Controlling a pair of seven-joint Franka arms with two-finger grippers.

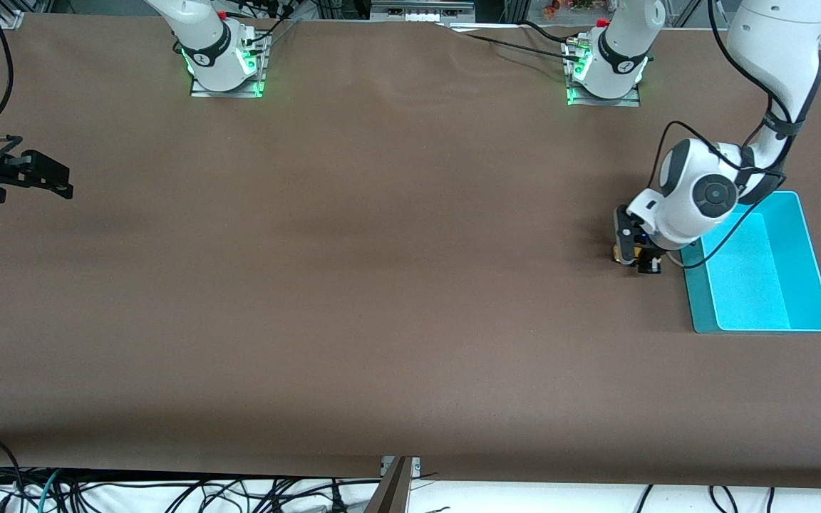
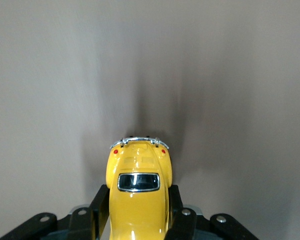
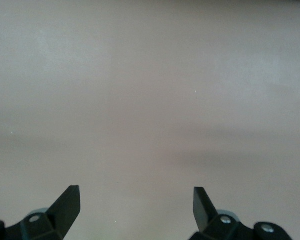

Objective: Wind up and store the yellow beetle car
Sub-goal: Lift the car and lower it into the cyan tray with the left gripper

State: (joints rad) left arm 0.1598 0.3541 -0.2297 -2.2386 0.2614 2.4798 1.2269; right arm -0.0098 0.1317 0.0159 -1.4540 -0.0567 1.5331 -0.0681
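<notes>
The yellow beetle car (image 2: 138, 172) is clamped by its sides between the fingers (image 2: 99, 206) of my left gripper (image 2: 138, 212), rear window and chrome bumper pointing away from the wrist. In the front view my left gripper (image 1: 636, 258) is low over the brown cloth, beside the teal bin (image 1: 813, 267) at the left arm's end of the table, with a bit of the car's yellow (image 1: 622, 256) showing at the fingertips. I cannot tell whether the wheels touch the cloth. My right gripper (image 1: 43, 175) (image 3: 135, 205) is open and empty, waiting at the right arm's end of the table.
The teal bin holds nothing that I can see; its rim lies close to the left arm's wrist. The brown cloth (image 1: 382, 271) covers the whole table. Cables hang at the table's edge nearest the front camera.
</notes>
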